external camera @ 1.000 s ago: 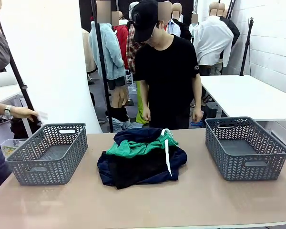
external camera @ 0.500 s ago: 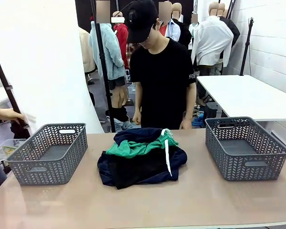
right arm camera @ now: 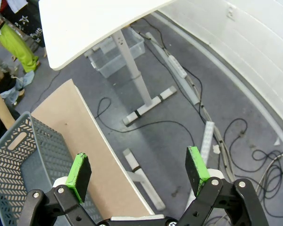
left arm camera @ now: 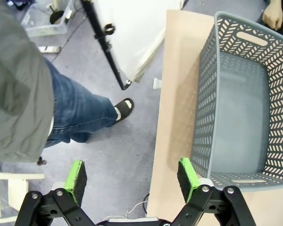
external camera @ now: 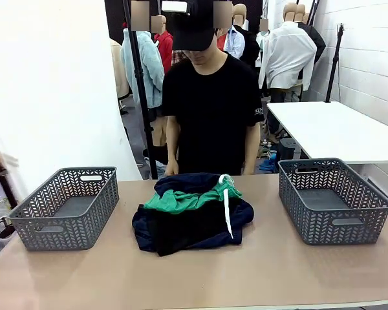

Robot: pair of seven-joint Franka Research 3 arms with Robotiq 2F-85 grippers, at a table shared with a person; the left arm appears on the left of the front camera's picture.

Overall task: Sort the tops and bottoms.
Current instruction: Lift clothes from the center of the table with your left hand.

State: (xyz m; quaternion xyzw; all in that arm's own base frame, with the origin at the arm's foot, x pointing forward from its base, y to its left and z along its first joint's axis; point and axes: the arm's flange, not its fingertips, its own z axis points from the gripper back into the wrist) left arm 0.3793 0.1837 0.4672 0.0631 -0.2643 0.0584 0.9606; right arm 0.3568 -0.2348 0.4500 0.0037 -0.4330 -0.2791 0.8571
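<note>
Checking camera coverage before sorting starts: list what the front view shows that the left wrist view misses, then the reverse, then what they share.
Front view: the green bottoms on a dark clothes pile at mid-table, the right basket, and a person in black at the far side.
Left wrist view: the open left pincer above the floor beside the table's edge, and a jeans leg with a sandal.
Both: the left basket and the table.
</note>
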